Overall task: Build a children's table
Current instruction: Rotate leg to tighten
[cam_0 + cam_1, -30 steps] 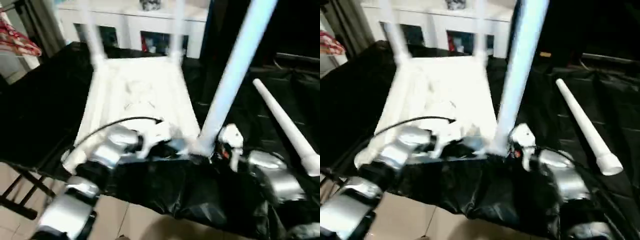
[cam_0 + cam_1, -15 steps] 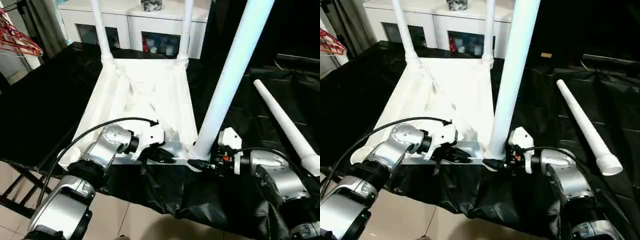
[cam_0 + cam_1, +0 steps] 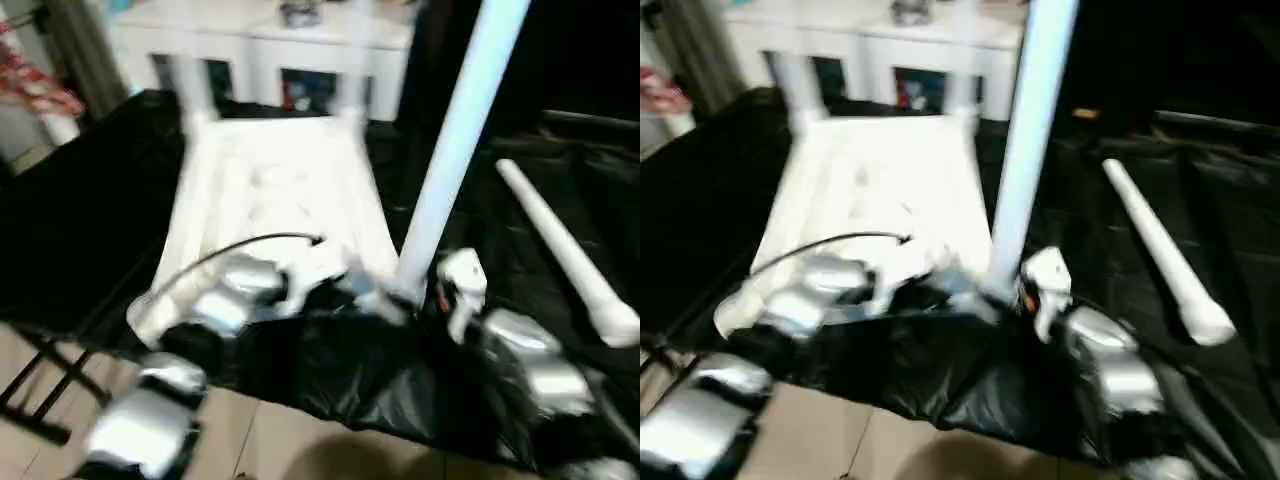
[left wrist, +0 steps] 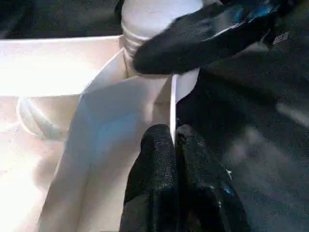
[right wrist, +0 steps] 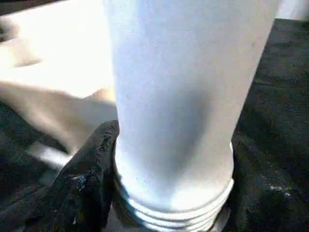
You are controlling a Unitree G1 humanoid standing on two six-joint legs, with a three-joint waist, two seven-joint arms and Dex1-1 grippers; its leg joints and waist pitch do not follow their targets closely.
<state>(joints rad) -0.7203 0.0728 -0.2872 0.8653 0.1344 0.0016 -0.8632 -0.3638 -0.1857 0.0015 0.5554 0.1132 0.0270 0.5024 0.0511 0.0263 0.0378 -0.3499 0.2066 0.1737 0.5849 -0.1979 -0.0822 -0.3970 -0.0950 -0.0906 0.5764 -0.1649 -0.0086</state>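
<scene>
The white table top (image 3: 270,190) lies upside down on the black-covered bench, ribbed underside up. Two legs (image 3: 190,85) stand in its far corners. A third leg (image 3: 450,150) stands upright at the near right corner socket. My right gripper (image 3: 415,295) is shut on this leg's threaded base (image 5: 178,87), with one black finger (image 5: 91,179) on each side. My left gripper (image 4: 173,145) is shut on the thin near rim of the table top (image 4: 120,125), just beside that corner. A fourth leg (image 3: 560,240) lies loose on the cloth to the right.
A white cabinet with glass doors (image 3: 270,60) stands behind the bench. A red rack (image 3: 40,90) is at the far left. The black cloth (image 3: 80,220) hangs over the bench's near edge above the tiled floor (image 3: 280,440). A black cable (image 3: 240,250) arcs over my left wrist.
The head views have shifted and blurred. My right wrist has turned a little beside the leg's base. Both grippers keep their hold, and the leg stays upright at the corner.
</scene>
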